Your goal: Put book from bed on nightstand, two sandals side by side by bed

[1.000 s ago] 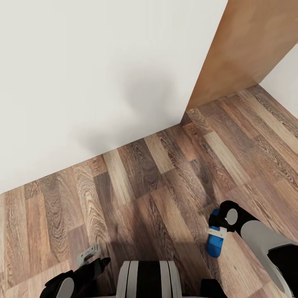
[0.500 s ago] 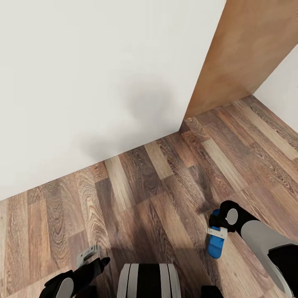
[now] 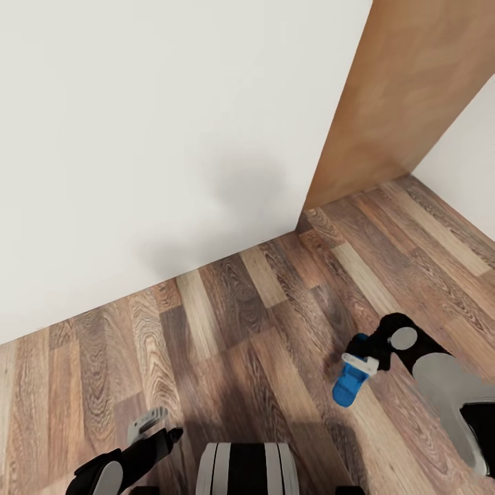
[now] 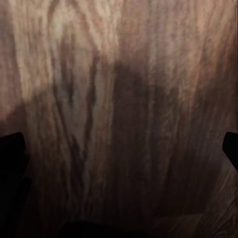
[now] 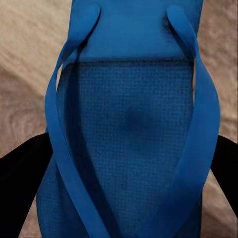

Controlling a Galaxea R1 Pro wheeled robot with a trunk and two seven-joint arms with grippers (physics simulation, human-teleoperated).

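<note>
My right gripper [image 3: 360,360] is shut on one bright blue sandal [image 3: 349,386], which hangs tilted just above the wood-plank floor [image 3: 240,330]. In the right wrist view the sandal [image 5: 131,129] lies sole-up-close with its thin straps, and a black finger [image 5: 20,171] presses at each side. My left gripper [image 3: 155,426] hovers low near my base, open and holding nothing; in the left wrist view its dark fingertips [image 4: 11,148] stand far apart over bare floor. The book, the bed, the nightstand and the other sandal are out of view.
A white wall [image 3: 172,137] stands close ahead. A tall tan wooden panel [image 3: 405,96] juts out at the right, meeting the wall at a corner. Past it, floor runs on to another white wall [image 3: 467,158] at the far right.
The view has shifted a little, with the wall's base lower in the picture. My right gripper has risen slightly, and the sandal has swung from upright to tilted leftward.
</note>
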